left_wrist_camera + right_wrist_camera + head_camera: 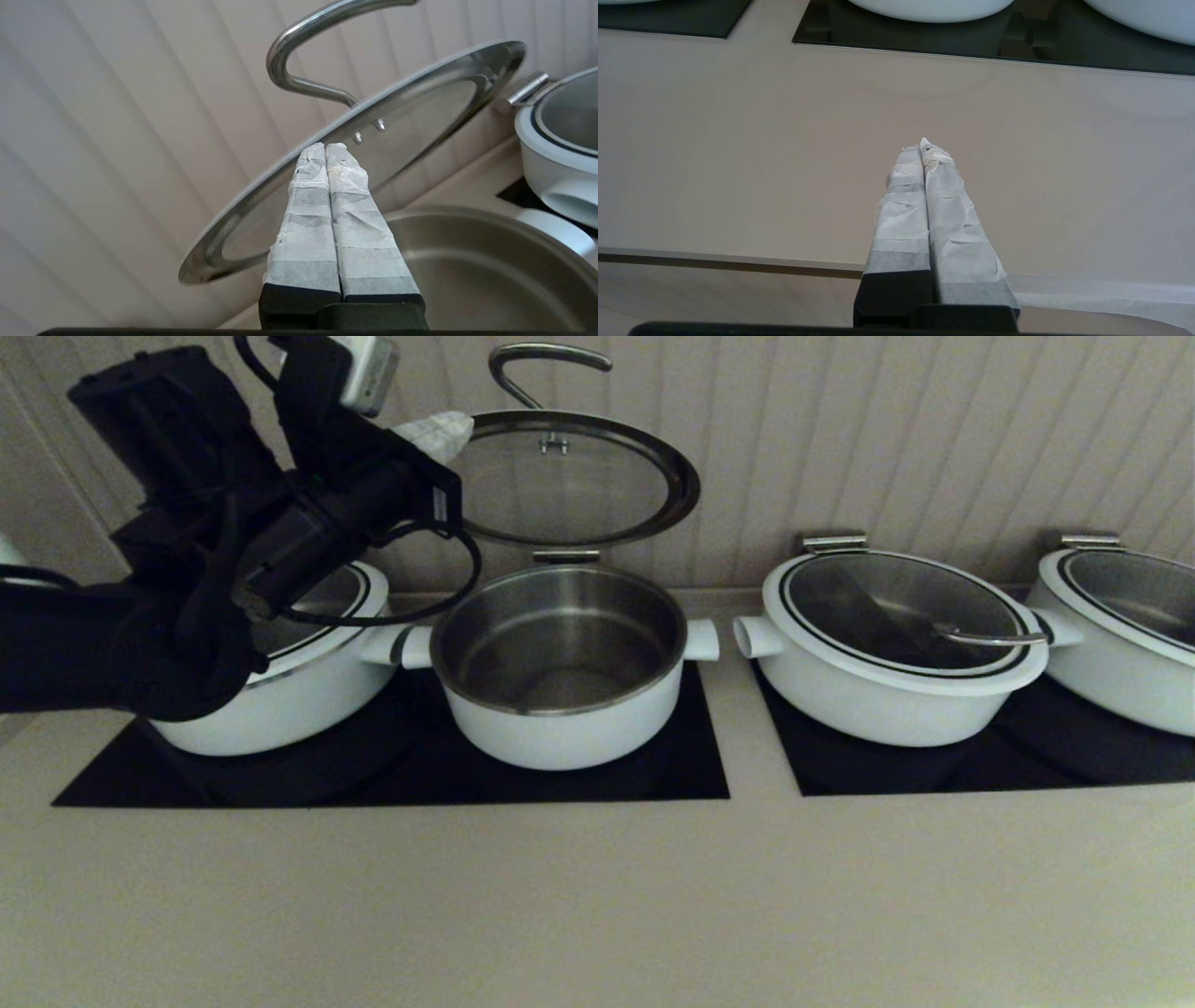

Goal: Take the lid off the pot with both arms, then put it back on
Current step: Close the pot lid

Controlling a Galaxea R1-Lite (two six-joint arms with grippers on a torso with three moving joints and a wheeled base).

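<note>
Lid (pixel 569 485) tilted above pot (pixel 560 663); left gripper (pixel 325 149) closed beneath rim (right gripper (pixel 923 147) closed, wrist-view only)

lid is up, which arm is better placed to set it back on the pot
Left. The left tool, shut, sits under the raised lid right above the open pot. The right tool, also shut, rests on bare counter, away from both.

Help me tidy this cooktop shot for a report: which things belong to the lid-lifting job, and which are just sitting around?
In the job:
- lid, tilted up above the pot
- pot, uncovered
- left gripper, shut, tips under the lid
- right gripper, shut, on bare counter

Just there:
- covered pot on the left
- two covered pots on the right
</note>
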